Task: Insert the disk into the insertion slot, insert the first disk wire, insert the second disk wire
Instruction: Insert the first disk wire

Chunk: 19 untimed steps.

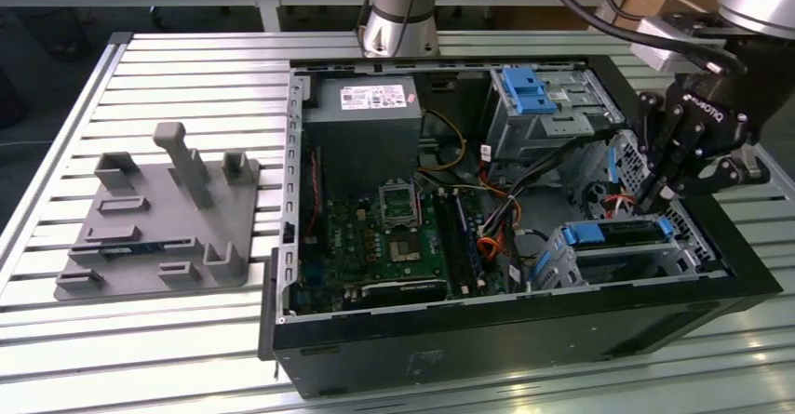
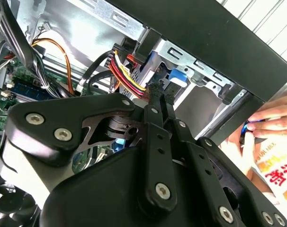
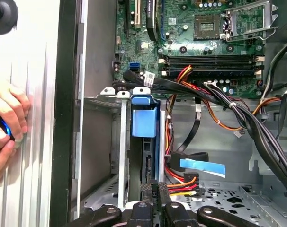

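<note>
A slatted silver metal counter [image 1: 186,70] carries an open black computer tower case [image 1: 497,326] lying on its side, with a flat grey plastic fixture plate [image 1: 137,247] with upright posts beside it, on the exterior view's left. A grey robot arm [image 1: 702,116] reaches down into the case at the exterior view's right. There, against the case's side wall, sits the low grey perforated sheet-metal drive cage [image 1: 690,251] that serves as the insertion slot, also seen in the first wrist view [image 3: 103,142]. The silver hard disk in its bright blue plastic carrier frame [image 1: 615,233] is inside this cage, with the blue frame [image 3: 144,118] between the cage's rails; the second wrist view shows its blue end [image 2: 179,78]. The jaws are closed on a small black plug [image 2: 155,87] trailing red, yellow and orange leads, held at the cage's open end, just beside the disk [image 3: 150,187]; I cannot tell whether it is seated. A person's hand [image 3: 6,118] rests on the counter outside the case wall, its fingers around a small blue and black object.
</note>
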Motion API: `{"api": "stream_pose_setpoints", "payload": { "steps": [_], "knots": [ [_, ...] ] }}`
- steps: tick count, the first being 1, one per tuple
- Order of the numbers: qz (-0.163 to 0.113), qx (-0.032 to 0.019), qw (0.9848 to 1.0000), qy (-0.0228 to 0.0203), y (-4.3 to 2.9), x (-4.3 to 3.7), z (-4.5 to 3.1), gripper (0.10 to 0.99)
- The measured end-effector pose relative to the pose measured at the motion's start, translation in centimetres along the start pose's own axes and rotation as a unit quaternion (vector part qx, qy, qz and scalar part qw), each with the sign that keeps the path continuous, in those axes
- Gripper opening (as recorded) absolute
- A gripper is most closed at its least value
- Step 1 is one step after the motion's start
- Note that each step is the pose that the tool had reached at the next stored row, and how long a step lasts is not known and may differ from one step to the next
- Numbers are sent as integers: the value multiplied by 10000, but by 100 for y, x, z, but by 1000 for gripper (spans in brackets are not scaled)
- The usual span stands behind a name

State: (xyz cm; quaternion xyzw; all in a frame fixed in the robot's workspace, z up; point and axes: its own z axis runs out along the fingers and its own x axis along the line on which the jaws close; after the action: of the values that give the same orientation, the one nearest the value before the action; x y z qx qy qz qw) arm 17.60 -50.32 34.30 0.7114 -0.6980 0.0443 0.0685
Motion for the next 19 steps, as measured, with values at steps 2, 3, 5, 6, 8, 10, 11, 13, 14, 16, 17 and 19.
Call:
{"api": "stream_pose_setpoints", "payload": {
  "steps": [2,3,5,6,8,10,11,13,14,16,17,19],
  "knots": [
    [-1,15,10000,-83,7,28,5,165],
    [-1,21,9999,-120,11,41,8,165],
    [-2,34,9998,-199,20,67,12,165],
    [-2,40,9997,-238,25,79,14,165],
    [-3,52,9995,-308,35,105,19,165],
    [-3,63,9993,-377,45,132,23,165],
    [-4,69,9991,-416,49,146,25,165],
    [-5,78,9988,-490,55,175,31,165],
    [-6,80,9986,-522,54,189,33,165],
    [-7,81,9983,-574,55,212,36,165],
    [-7,81,9983,-582,55,217,37,165],
    [-7,81,9983,-583,56,217,38,165]
  ]
}}
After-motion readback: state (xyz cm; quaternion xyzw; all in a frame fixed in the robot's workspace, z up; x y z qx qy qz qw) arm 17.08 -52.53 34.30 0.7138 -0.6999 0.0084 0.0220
